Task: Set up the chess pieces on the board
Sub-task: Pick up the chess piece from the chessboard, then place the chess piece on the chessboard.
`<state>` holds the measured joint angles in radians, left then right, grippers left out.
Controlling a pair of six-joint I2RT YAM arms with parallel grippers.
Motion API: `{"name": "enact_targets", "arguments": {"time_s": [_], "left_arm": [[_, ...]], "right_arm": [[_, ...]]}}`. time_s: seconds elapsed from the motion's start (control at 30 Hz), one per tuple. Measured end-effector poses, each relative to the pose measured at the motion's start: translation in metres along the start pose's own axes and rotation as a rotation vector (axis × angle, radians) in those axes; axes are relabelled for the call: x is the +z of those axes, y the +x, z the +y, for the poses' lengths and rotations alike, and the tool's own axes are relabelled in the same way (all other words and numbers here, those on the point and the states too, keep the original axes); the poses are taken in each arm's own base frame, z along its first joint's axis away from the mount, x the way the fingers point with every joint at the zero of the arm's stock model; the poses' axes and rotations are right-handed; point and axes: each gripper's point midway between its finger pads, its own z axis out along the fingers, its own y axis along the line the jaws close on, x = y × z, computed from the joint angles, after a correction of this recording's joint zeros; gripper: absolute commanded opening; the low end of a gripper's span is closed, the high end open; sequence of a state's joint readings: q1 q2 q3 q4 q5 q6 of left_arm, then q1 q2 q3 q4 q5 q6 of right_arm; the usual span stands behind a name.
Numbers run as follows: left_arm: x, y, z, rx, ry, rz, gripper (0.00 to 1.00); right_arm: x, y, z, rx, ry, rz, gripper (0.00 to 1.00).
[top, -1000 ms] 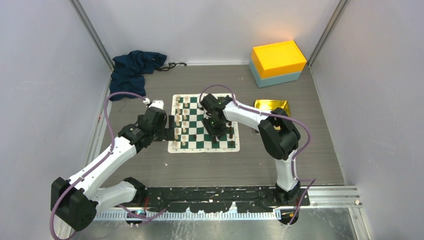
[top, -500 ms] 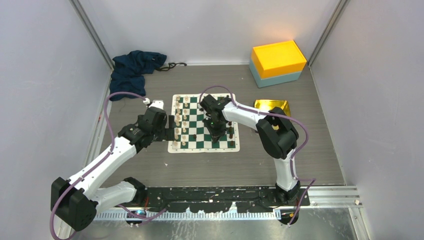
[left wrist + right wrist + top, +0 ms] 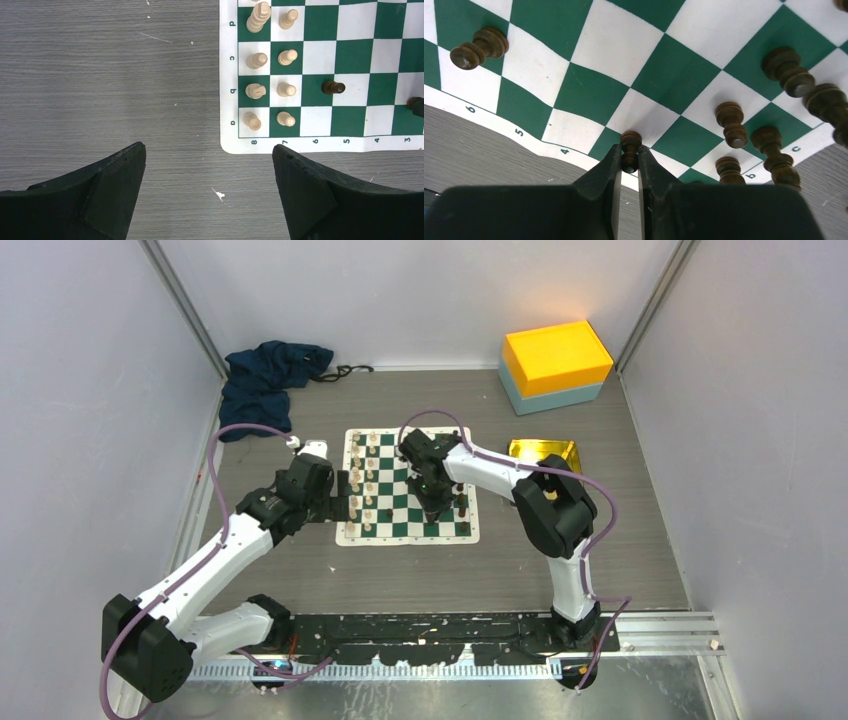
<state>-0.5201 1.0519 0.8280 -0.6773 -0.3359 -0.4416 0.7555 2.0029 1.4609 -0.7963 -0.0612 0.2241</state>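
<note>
- Chess pieces [image 3: 368, 478]: the top view shows cream ones in two columns on the left of the board [image 3: 404, 537] and dark ones on the right. They are too small there to tell types.
- Right wrist view adds detail: the right gripper [image 3: 628, 159] is clamped on one dark pawn [image 3: 630, 142], its fingers [image 3: 610, 167] pinching the head, at the board's edge row by the printed 4. Can't tell if the base touches the mat.
- More dark pieces [image 3: 732, 122] stand upright just right of it.
- Left wrist view: cream pieces [image 3: 286, 90] sit on columns 8 and 7, with a lone dark piece [image 3: 333, 88] on column 6.
- Left gripper [image 3: 208, 150]: jaws wide apart, nothing between them, over bare table just off the board's corner.
- Surface: grey wood-grain table [image 3: 450, 570], pale walls. Orange and teal box [image 3: 556, 365] far right, gold tray [image 3: 545, 451] right of the board, dark blue cloth [image 3: 268, 380] far left.
- Left arm reaches low to the board's left edge. Right arm bends in from the right, wrist down over the near-right squares.
</note>
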Motion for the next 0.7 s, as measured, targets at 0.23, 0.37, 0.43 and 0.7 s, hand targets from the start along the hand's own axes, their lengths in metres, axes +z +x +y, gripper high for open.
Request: {"name": "enact_targets", "arguments": {"time_s": [0.23,0.37,0.43,0.7], "left_arm": [[0.0,0.0,0.0,0.0,0.0,0.0,0.98],[0.0,0.0,0.0,0.0,0.0,0.0,0.98],[0.0,0.0,0.0,0.0,0.0,0.0,0.98],[0.0,0.0,0.0,0.0,0.0,0.0,0.98]], "right_arm": [[-0.007,-0.004,-0.011,0.006,0.071,-0.021,0.11],[-0.013,-0.008,-0.017,0.013,0.106,-0.039,0.11],[-0.015,-0.008,-0.02,0.016,0.122,-0.044,0.11],[-0.017,-0.01,-0.029,0.037,0.151,-0.051,0.11]]}}
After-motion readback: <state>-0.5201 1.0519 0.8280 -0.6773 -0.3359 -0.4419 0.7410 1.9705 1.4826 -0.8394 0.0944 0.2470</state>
